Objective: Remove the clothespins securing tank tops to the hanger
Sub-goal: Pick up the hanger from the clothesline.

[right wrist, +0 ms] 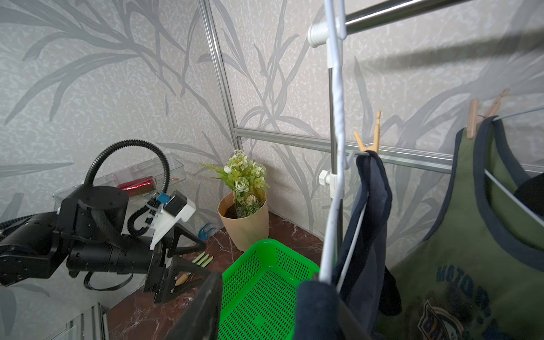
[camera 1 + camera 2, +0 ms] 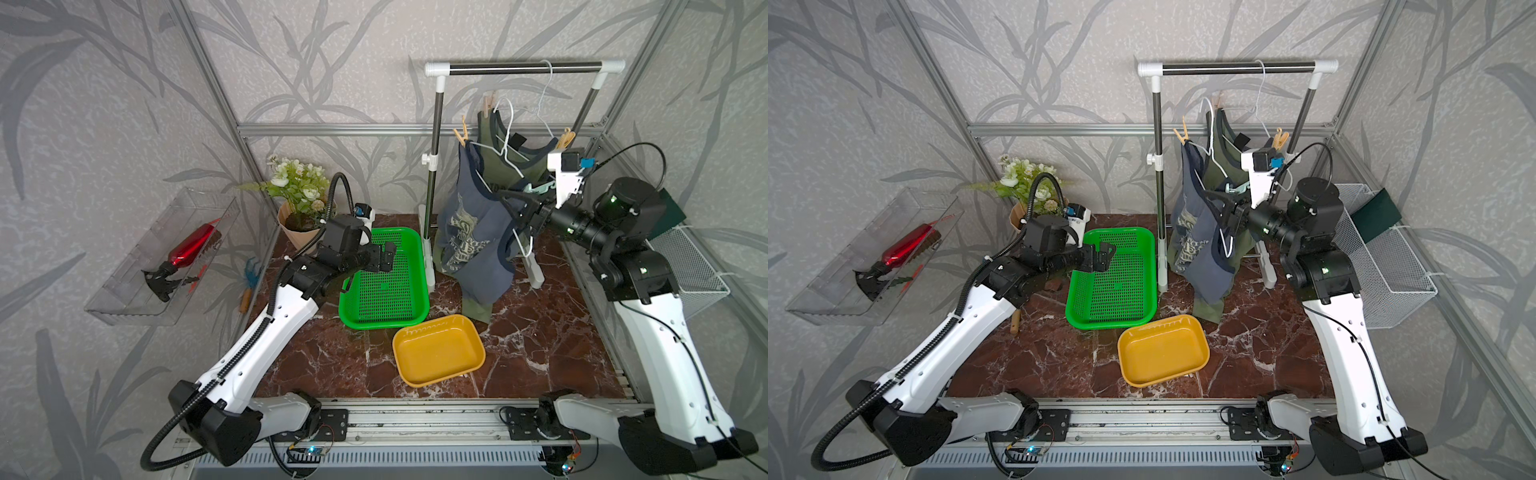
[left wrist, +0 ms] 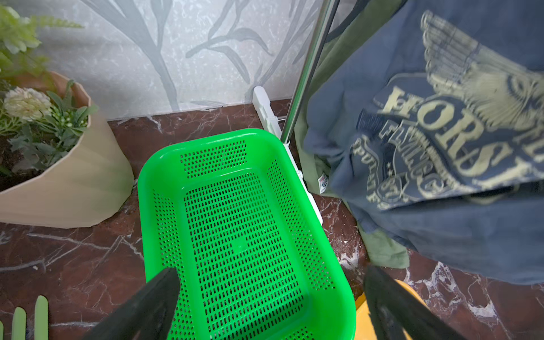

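The slate-blue tank top point(image 2: 478, 237) hangs on a tilted white hanger point(image 2: 509, 160), in front of the olive green tank top point(image 1: 471, 250). A yellow-orange clothespin point(image 2: 461, 135) grips the blue top's far shoulder. A tan clothespin point(image 2: 489, 102) and a yellow one point(image 2: 565, 139) hold the green top. A teal clothespin point(image 2: 540, 189) shows just above my right gripper point(image 2: 513, 210). That gripper is closed on the blue strap point(image 1: 315, 309) and the hanger wire. My left gripper point(image 2: 388, 257) hovers open over the green basket point(image 2: 419, 291), holding nothing.
The clothes rack's post point(image 2: 432, 166) stands right beside the basket. A yellow tray point(image 2: 478, 349) lies in front of it. A potted flower point(image 2: 297, 224) is at the back left, a wire basket point(image 2: 690, 270) on the right frame and a clear bin point(image 2: 124, 291) on the left wall.
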`<state>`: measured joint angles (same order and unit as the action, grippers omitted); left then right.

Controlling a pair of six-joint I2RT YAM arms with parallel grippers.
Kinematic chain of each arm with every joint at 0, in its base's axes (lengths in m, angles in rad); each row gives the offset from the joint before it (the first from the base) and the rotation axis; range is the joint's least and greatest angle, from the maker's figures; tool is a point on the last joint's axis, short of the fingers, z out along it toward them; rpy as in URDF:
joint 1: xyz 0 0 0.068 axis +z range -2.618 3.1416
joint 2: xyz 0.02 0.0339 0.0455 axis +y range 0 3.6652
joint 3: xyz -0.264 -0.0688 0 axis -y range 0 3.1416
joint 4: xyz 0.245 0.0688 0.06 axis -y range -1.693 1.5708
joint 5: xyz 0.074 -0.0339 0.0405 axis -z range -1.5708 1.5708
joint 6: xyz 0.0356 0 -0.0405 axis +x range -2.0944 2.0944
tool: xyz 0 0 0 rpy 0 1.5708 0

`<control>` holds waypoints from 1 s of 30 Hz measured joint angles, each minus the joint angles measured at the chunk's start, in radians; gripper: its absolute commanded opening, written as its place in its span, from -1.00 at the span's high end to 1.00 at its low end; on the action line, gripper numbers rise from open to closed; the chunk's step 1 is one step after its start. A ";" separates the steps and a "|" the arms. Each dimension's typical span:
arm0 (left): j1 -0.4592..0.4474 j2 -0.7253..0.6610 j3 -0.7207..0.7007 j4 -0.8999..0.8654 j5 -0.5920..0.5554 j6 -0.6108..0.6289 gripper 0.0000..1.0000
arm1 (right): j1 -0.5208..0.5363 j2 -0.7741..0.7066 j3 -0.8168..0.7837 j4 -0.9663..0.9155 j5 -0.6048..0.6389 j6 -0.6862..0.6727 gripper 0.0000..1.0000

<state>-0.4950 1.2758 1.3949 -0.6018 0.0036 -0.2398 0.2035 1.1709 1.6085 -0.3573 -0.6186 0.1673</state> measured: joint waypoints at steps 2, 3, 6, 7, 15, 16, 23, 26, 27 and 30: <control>0.000 0.021 0.033 -0.006 0.002 -0.006 -0.98 | 0.000 -0.050 -0.067 -0.003 -0.013 -0.003 1.00; 0.000 0.030 0.047 -0.012 0.003 -0.010 -0.98 | 0.000 -0.072 -0.097 -0.006 -0.021 -0.003 1.00; 0.000 0.051 0.079 -0.028 0.001 -0.032 -0.98 | 0.000 -0.140 -0.193 -0.004 -0.053 -0.002 1.00; 0.000 0.057 0.090 -0.030 -0.003 -0.040 -0.98 | 0.000 -0.162 -0.227 0.003 -0.067 0.002 1.00; 0.000 0.087 0.179 -0.050 -0.049 -0.122 -0.98 | 0.003 -0.265 -0.453 0.092 -0.204 0.069 1.00; 0.000 0.090 0.190 -0.052 -0.055 -0.135 -0.98 | 0.008 -0.274 -0.478 0.100 -0.217 0.076 1.00; 0.000 0.100 0.232 -0.072 -0.079 -0.215 -0.98 | 0.072 -0.335 -0.577 0.126 -0.267 0.098 1.00; -0.001 0.123 0.255 -0.072 -0.063 -0.255 -0.98 | 0.124 -0.346 -0.602 0.131 -0.265 0.098 1.00; -0.002 0.136 0.260 -0.068 -0.053 -0.271 -0.98 | 0.144 -0.347 -0.611 0.136 -0.261 0.098 1.00; -0.005 0.179 0.262 -0.055 -0.021 -0.315 -0.98 | 0.192 -0.347 -0.639 0.152 -0.238 0.097 1.00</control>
<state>-0.5003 1.4544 1.6566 -0.6567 -0.0174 -0.5549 0.3954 0.8238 0.9695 -0.2050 -0.8566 0.2642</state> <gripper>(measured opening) 0.991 0.492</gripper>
